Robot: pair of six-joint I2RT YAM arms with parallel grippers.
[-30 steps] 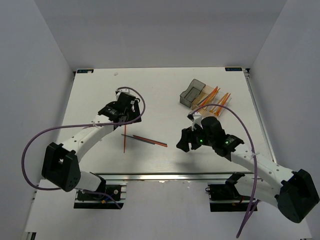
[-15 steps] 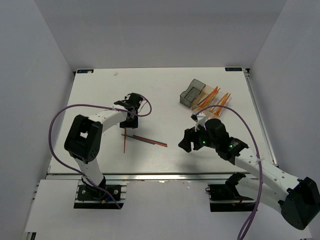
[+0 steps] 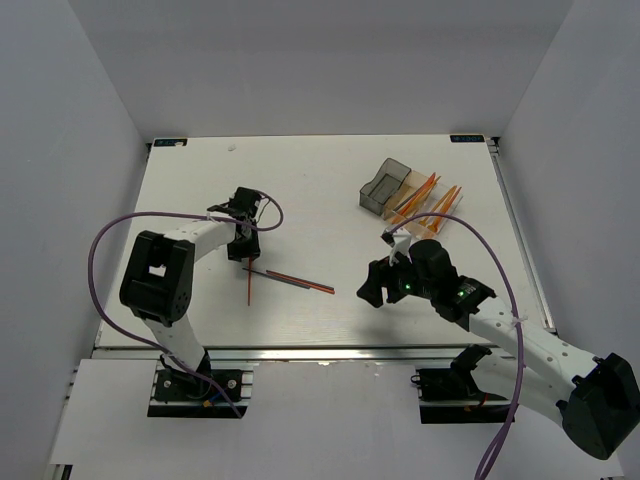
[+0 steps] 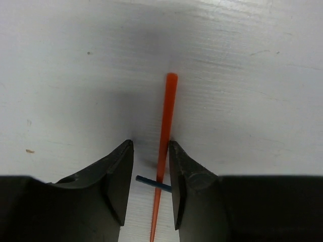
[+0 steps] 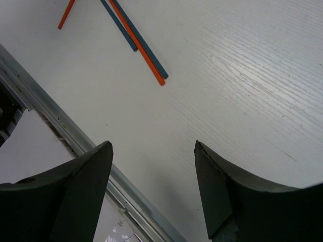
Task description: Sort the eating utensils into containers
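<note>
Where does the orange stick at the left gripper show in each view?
Top external: orange stick, a vertical line left of centre, just below the left gripper.
Left wrist: centre, between the fingers.
Right wrist: probably the orange end at top left.
Shared landmark: the dark blue stick crossing it.

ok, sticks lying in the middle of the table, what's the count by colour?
Orange sticks: 2
Blue sticks: 2
Total: 4
</note>
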